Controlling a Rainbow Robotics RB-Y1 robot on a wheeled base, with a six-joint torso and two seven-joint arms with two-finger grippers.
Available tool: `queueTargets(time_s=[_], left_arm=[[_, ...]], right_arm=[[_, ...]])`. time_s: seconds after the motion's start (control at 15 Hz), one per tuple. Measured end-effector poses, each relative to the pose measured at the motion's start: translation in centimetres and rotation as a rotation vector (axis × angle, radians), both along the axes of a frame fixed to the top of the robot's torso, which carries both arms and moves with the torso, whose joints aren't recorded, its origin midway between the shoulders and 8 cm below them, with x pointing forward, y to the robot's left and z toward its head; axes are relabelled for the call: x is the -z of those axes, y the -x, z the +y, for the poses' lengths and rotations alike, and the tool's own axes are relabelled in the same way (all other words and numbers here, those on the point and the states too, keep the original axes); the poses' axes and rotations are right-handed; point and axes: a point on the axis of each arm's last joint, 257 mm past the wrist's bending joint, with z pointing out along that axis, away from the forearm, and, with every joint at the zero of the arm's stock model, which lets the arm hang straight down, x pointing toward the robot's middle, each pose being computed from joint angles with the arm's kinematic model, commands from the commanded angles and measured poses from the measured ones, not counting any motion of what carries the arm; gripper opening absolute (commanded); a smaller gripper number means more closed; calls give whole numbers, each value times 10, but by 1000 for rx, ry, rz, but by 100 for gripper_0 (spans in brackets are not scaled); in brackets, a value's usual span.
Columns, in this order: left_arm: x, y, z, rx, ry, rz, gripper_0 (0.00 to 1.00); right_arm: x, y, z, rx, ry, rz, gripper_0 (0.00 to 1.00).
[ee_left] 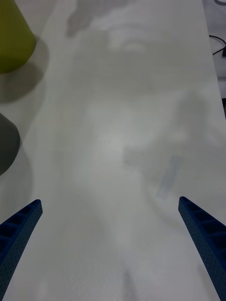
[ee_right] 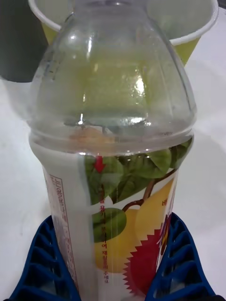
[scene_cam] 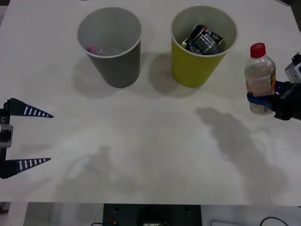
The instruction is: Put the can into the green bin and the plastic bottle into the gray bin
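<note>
The plastic bottle [scene_cam: 259,70], clear with a red cap and a fruit label, is held upright above the table's right side. My right gripper [scene_cam: 264,97] is shut on its lower body. In the right wrist view the blue fingers [ee_right: 40,263] press both sides of the bottle [ee_right: 113,141]. The green bin [scene_cam: 190,70] stands at the back right of centre with a dark crumpled can [scene_cam: 203,40] inside it. The gray bin [scene_cam: 117,68] stands to its left. My left gripper [scene_cam: 49,138] hovers open at the table's left edge, holding nothing.
A clear item with a pink cap [scene_cam: 92,48] lies inside the gray bin. Behind the bottle the right wrist view catches the green bin [ee_right: 200,40] and the gray bin [ee_right: 14,47]. Bare white table [scene_cam: 150,155] stretches between the arms.
</note>
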Motion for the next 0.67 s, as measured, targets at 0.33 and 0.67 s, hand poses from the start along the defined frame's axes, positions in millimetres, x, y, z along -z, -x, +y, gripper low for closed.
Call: queueTargets(time_s=[0.33, 0.67], left_arm=[[0, 0, 0, 0, 0, 0, 100], [0, 0, 0, 0, 0, 0, 100]], right_arm=[[-27, 16, 21, -69, 5, 152, 0], [-65, 19, 45, -74, 16, 276, 0]])
